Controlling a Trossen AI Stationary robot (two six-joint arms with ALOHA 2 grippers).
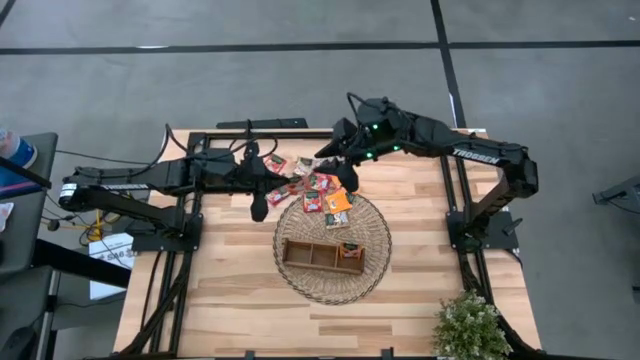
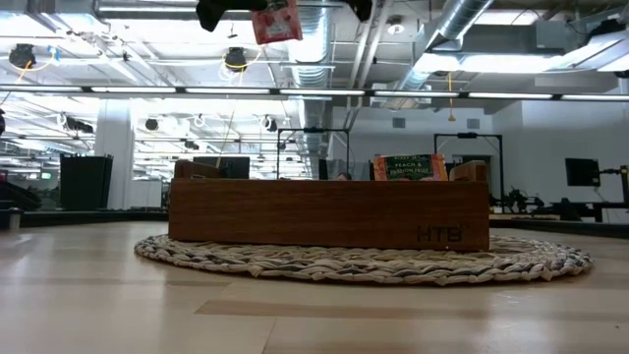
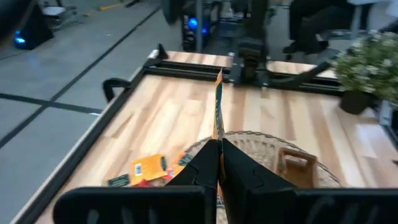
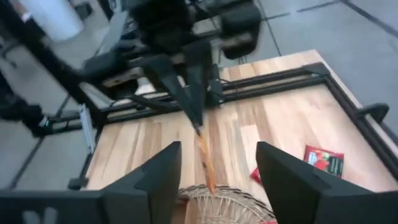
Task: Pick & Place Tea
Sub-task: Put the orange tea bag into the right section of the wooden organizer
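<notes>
The left gripper (image 3: 219, 163) pinches one tea sachet (image 3: 218, 106) edge-on, lifted above the wicker mat's (image 1: 372, 215) far rim. The right gripper (image 4: 211, 171) hovers there, jaws wide. A thin edge grip could let it slip before the wooden tray (image 1: 322, 257).

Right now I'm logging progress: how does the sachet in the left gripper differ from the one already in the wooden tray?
The held sachet hangs in the air above the table, pinched between the left gripper's fingers; the tray sachet stands in an end compartment of the wooden tray. The held one looks red, the tray one orange with a green label. Both are small flat tea sachets. The right gripper hovers open nearby.
</notes>
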